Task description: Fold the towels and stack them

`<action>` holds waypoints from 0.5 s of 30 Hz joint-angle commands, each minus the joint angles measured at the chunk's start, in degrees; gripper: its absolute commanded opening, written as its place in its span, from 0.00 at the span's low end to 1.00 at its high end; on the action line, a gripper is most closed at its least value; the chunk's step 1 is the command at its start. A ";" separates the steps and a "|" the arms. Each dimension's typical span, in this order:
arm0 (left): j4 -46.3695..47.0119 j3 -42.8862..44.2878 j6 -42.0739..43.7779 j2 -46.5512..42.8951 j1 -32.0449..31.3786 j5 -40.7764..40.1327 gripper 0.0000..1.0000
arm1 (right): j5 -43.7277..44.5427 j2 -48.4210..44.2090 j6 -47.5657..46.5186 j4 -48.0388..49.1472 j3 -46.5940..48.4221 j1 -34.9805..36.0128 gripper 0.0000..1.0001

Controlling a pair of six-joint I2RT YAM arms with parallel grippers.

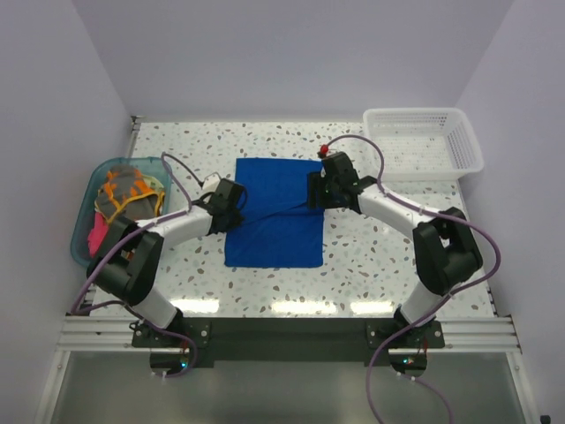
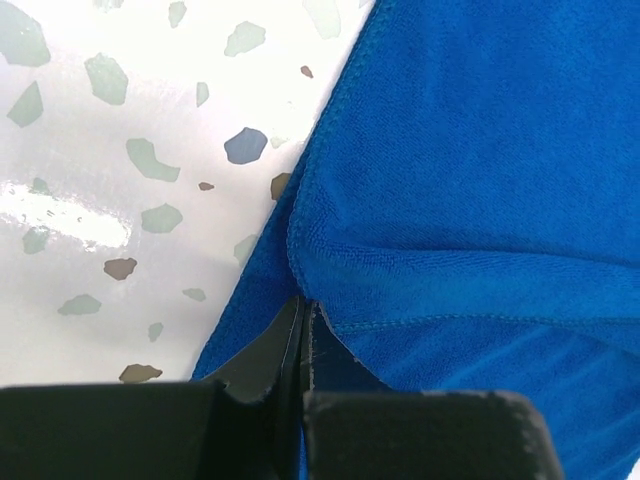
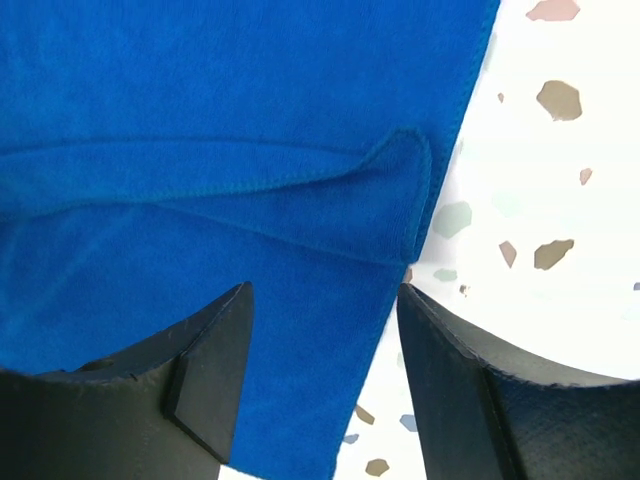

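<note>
A royal blue towel (image 1: 275, 212) lies spread on the speckled table, with a crease running across its middle. My left gripper (image 1: 233, 208) is at the towel's left edge, and in the left wrist view the gripper (image 2: 303, 302) is shut on the puckered hem of the blue towel (image 2: 470, 180). My right gripper (image 1: 316, 192) is at the right edge. In the right wrist view it (image 3: 324, 287) stands open, straddling the border of the blue towel (image 3: 200, 120) just below a raised fold. More towels, one orange with grey (image 1: 128, 188) and one pink (image 1: 99, 231), lie bunched in the teal tub.
The translucent teal tub (image 1: 85, 231) stands at the table's left edge. A white mesh basket (image 1: 424, 141) sits at the back right corner. Walls close in the table on three sides.
</note>
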 commanded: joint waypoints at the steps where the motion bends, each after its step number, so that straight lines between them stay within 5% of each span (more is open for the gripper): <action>1: 0.75 2.62 2.70 -3.65 0.24 -1.34 0.00 | 4.08 2.22 2.04 -0.56 4.36 -0.63 0.61; 6: -1.27 3.41 5.16 -5.50 0.24 -1.51 0.00 | 7.06 5.92 4.94 -3.63 8.50 -0.80 0.50; 15: -1.27 3.67 7.98 -5.94 0.24 0.42 0.00 | 11.81 13.83 10.21 -6.80 15.62 -0.80 0.48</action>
